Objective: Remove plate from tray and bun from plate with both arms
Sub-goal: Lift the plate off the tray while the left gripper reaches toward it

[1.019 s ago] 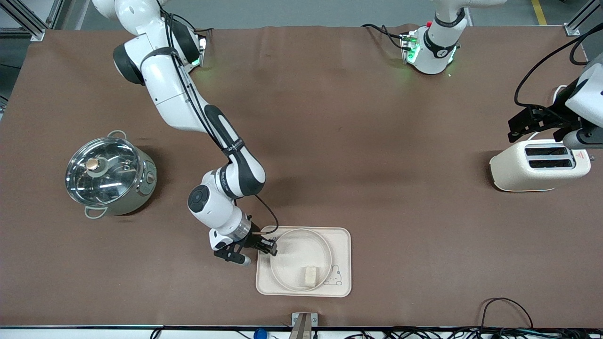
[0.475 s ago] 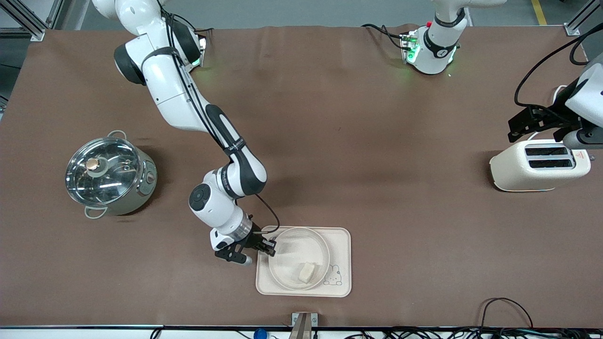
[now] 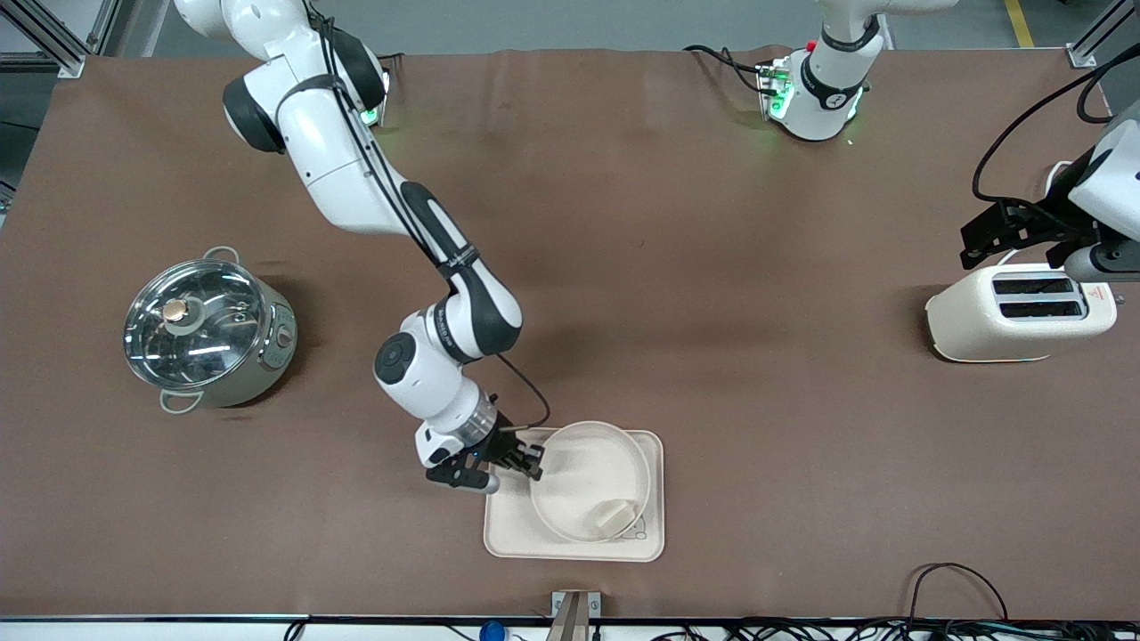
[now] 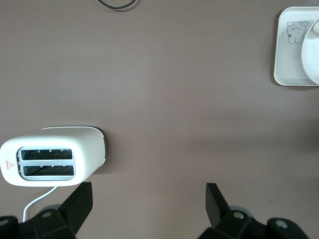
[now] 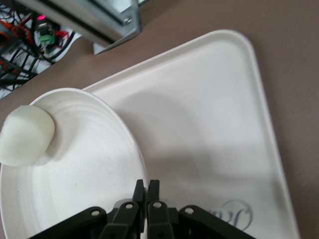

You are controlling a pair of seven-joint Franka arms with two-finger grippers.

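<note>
I see even, bright light from above, with soft shadows under the right arm (image 3: 374, 169) toward 4 o'clock on the brown table (image 3: 677, 267). The pot lid (image 3: 191, 325) gives strong glare. All views are sharp; only the right wrist view is a bit soft at its edges.

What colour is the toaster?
Cream-white toaster with dark slots, clearest in the front view.

The right gripper (image 5: 146, 191) pinches the rim of the plate (image 5: 84, 164) with its fingers closed tight. The plate is tilted over the tray (image 5: 209, 114). The bun (image 5: 26, 135) sits in the plate, against its rim.
</note>
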